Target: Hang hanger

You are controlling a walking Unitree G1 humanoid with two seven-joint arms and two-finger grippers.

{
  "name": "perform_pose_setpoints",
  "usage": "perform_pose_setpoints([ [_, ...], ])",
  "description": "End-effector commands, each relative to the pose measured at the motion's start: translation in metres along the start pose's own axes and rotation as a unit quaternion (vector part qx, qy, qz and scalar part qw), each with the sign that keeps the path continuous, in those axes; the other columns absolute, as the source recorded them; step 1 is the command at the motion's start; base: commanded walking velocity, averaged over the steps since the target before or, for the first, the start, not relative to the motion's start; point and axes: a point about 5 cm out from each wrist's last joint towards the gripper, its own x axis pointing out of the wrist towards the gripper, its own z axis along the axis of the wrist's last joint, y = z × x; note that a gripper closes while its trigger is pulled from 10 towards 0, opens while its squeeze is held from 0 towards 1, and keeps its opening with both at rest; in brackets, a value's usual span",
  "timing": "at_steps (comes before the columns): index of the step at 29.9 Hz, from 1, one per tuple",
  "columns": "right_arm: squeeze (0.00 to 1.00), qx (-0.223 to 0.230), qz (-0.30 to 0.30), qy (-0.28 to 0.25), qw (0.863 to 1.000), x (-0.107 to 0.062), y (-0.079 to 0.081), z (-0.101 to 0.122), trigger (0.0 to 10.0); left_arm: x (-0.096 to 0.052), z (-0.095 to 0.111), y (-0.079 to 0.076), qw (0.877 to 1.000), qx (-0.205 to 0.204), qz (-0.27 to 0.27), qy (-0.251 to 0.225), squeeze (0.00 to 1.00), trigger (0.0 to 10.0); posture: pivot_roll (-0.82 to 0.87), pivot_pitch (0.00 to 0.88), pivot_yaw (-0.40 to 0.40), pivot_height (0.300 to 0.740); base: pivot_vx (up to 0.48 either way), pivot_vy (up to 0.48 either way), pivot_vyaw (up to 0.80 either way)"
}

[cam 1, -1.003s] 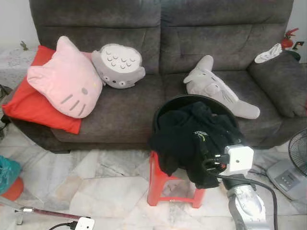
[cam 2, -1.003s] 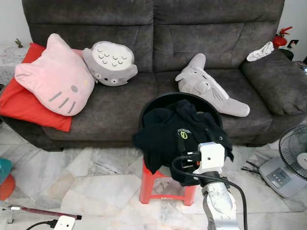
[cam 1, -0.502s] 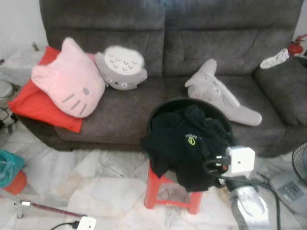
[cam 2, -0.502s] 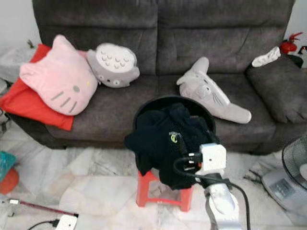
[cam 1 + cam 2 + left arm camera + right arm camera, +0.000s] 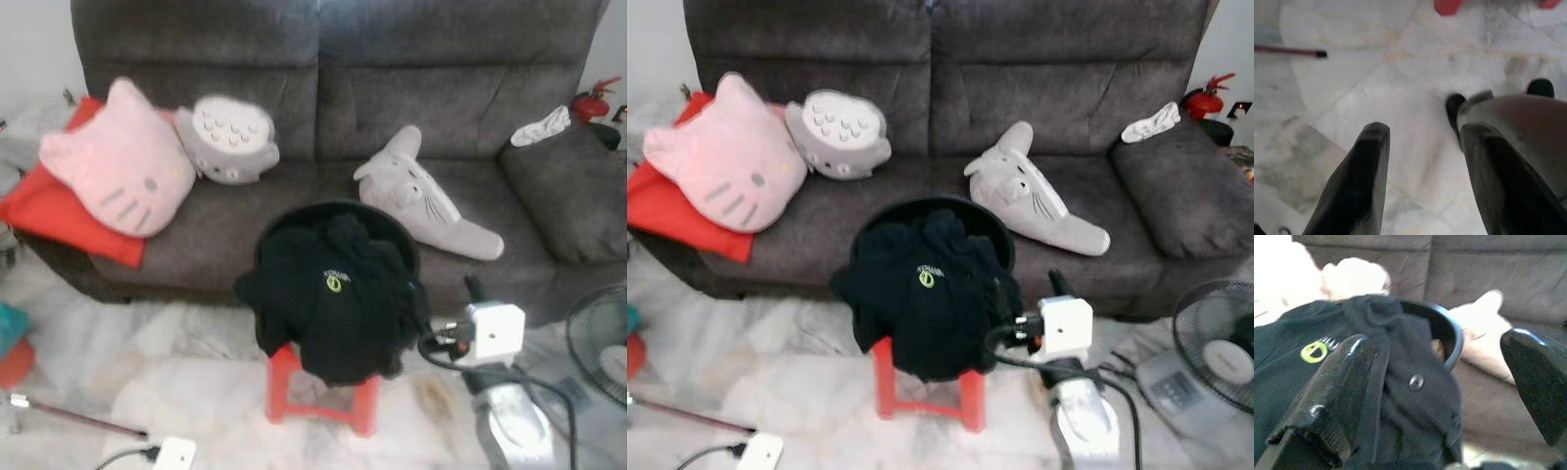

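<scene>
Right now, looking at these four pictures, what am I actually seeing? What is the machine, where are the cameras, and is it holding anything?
This is a walking humanoid robot with two silver arms, each ending in a gripper of two long black fingers. The two wide pictures come from the two eyes of a camera on its head, looking down at a grey sofa. On the sofa lie a pink cat cushion and two grey plush toys. In front of it a red stool carries a black basket heaped with black clothing.

The other two pictures come from cameras on the wrists. The right gripper is open, reaching towards the clothing and holding nothing. The left gripper is open too, hanging over the marble floor. No hanger can be made out.
</scene>
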Motion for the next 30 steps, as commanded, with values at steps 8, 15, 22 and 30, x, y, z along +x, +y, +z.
perform_pose_setpoints([
  [8, 0.0, 0.193, 0.004, 0.065, 0.979, -0.021, 0.001, -0.031, 10.0, -0.001, -0.004, 0.001, 1.0, 0.003, 0.001, 0.009, 0.0, 10.0, -0.1, 0.042, 0.033, 0.74, 0.0, 0.0, 0.0],
  [15, 0.0, 0.29, 0.0, 0.112, 0.95, -0.034, 0.005, -0.059, 10.0, -0.001, -0.004, 0.002, 1.0, 0.004, 0.001, 0.009, 0.0, 10.0, -0.1, 0.041, 0.038, 0.74, 0.0, 0.0, 0.0],
  [22, 0.0, 0.373, -0.013, 0.148, 0.916, -0.04, 0.007, -0.082, 10.0, -0.001, -0.003, 0.002, 1.0, 0.005, 0.003, 0.008, 0.0, 10.0, -0.1, 0.04, 0.038, 0.74, 0.0, 0.0, 0.0],
  [30, 0.0, 0.381, -0.058, 0.207, 0.899, -0.049, 0.005, -0.113, 10.0, 0.0, -0.002, 0.002, 1.0, 0.004, 0.004, 0.008, 0.0, 10.0, -0.1, 0.05, 0.04, 0.74, 0.0, 0.0, 0.0],
])
